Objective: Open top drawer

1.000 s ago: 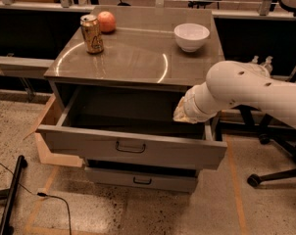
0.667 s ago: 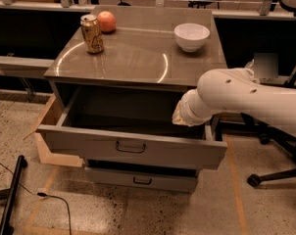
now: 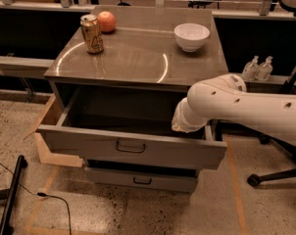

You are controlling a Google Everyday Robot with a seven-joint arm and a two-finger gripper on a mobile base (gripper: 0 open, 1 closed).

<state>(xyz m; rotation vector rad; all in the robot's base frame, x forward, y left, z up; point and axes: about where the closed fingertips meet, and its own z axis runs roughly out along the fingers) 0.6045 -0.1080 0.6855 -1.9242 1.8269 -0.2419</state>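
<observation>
Lower than a second ago, the robot's white arm [image 3: 246, 106] reaches in from the right and dips its wrist into the front right corner of the top drawer [image 3: 133, 150], which has not shifted and stands pulled well out of the grey metal cabinet [image 3: 138, 62]. The gripper [image 3: 179, 126] sits at the end of that wrist, just inside the drawer's right wall and behind its front panel. It is shut and largely hidden by the wrist housing, so it cannot be told whether it holds anything.

The drawer's interior shows dark, and its small black bail handle [image 3: 130, 147] hangs at the centre of the front panel, well apart from the gripper. Below it, a shallower grey drawer [image 3: 140, 180] with its own black handle stands slightly out from the cabinet.

On the cabinet top, a gold soda can [image 3: 91, 33] stands upright near the back left corner, with a reddish-orange fruit [image 3: 107, 21] just behind it. A white bowl [image 3: 191, 36] sits upright toward the back right.

To the right of the cabinet, two small pump bottles [image 3: 258, 68] stand side by side beyond the arm. A light wooden panel [image 3: 49, 131] leans by the cabinet's left side. On the speckled floor lie a black bar [image 3: 11, 195] and a thin black cable [image 3: 55, 199], and a chair's wheeled base [image 3: 265, 176] shows at lower right.
</observation>
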